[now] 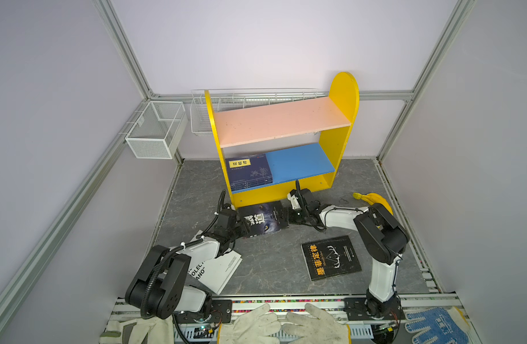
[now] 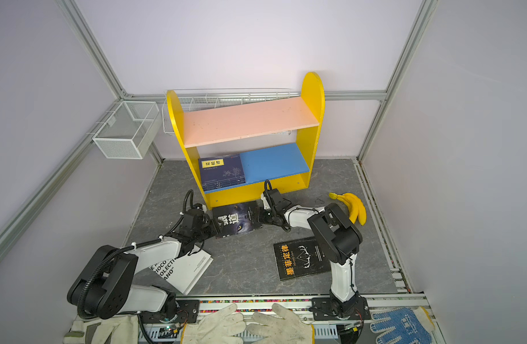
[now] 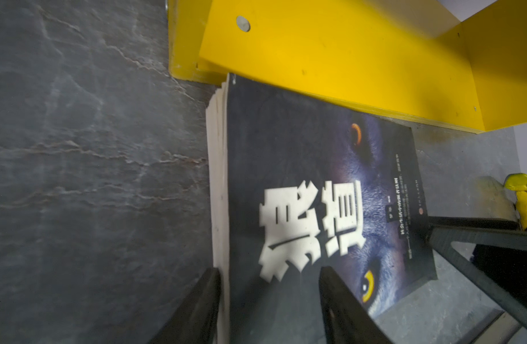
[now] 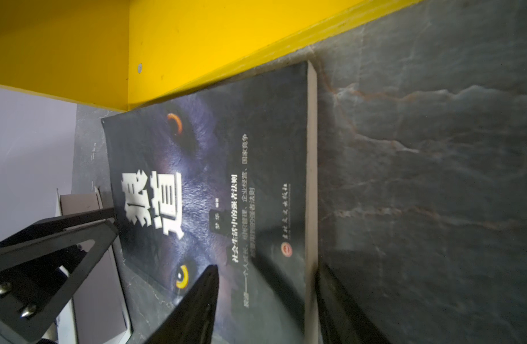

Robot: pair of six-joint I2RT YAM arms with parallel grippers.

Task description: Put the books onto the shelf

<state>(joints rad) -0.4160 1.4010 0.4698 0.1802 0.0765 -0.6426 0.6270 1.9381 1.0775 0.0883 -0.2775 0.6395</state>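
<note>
A black book with a wolf's eyes [image 1: 263, 219] [image 2: 237, 219] lies on the floor against the front of the yellow shelf [image 1: 344, 98] [image 2: 312, 95]. My left gripper [image 1: 242, 228] [image 3: 269, 297] straddles its left end, and my right gripper [image 1: 286, 216] [image 4: 265, 297] its right end. On each, one finger sits by the page block and one above the cover, with a gap. A stack of navy books [image 1: 250, 172] rests on the blue lower board. Another black book [image 1: 330, 257] lies front right. A white book [image 1: 220, 268] lies under my left arm.
A bunch of bananas [image 1: 375, 199] lies behind the right arm. A white mesh basket [image 1: 156, 128] hangs on the left wall and a long wire basket [image 1: 247, 95] stands behind the shelf. Work gloves [image 1: 286, 324] lie on the front rail.
</note>
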